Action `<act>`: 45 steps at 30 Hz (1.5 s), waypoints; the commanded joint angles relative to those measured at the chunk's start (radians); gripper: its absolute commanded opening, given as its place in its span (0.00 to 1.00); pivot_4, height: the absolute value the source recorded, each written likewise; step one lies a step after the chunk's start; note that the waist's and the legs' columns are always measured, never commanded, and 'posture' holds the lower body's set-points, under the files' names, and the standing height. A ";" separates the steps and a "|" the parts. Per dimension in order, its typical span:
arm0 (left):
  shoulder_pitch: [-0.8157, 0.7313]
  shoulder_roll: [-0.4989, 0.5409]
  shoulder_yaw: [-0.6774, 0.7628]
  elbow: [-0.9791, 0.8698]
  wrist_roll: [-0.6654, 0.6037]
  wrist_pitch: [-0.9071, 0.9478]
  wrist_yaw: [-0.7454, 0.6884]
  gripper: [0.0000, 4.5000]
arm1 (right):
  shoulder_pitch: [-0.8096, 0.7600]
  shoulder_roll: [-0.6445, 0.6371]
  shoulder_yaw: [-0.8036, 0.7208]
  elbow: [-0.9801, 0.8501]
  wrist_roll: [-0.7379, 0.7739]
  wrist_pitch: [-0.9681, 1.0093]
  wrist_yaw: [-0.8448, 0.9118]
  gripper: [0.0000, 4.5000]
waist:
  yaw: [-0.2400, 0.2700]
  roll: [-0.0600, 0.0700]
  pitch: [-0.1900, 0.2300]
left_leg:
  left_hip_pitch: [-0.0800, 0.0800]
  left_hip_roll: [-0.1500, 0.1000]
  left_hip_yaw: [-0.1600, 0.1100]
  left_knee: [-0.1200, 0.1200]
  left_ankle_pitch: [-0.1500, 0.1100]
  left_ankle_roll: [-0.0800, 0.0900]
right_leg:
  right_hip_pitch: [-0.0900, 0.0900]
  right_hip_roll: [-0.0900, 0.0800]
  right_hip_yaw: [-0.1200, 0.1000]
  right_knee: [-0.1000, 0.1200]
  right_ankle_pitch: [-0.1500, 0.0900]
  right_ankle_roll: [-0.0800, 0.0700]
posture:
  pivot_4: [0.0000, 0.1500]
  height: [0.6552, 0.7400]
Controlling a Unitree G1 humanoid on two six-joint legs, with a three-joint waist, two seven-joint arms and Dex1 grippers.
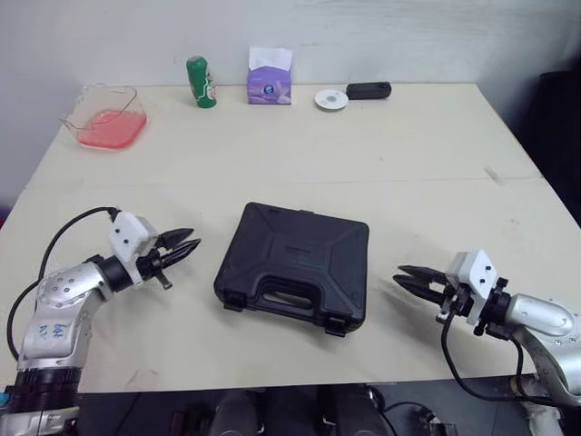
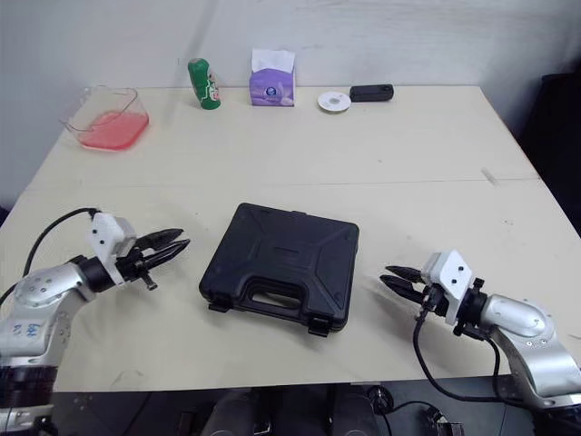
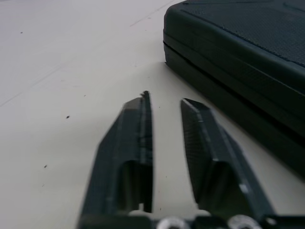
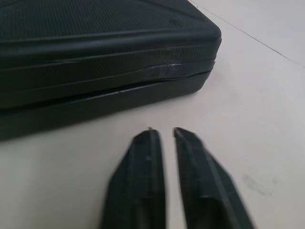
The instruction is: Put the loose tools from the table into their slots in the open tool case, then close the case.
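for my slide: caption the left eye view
Closed black plastic tool case on a beige table, flanked by the left gripper and right gripper

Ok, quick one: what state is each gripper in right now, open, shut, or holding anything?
Left gripper: open a little, holding nothing.
Right gripper: open by a narrow gap, holding nothing.

a pale cream desk [image 1: 363, 154] runs on ahead of the fingers [image 3: 128, 152] to a plain white wall [image 1: 408, 36]; soft even light, faint shadows.
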 commanded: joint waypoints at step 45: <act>0.264 -0.064 -0.172 -0.419 0.028 0.184 -0.087 0.02 | -0.659 0.226 0.209 0.737 -0.439 -0.273 0.149 0.00 | -0.029 0.000 -0.001 | -0.001 0.000 0.001 0.002 0.001 0.001 | -0.001 -0.002 0.001 0.000 0.001 0.001 | 1.00 1.00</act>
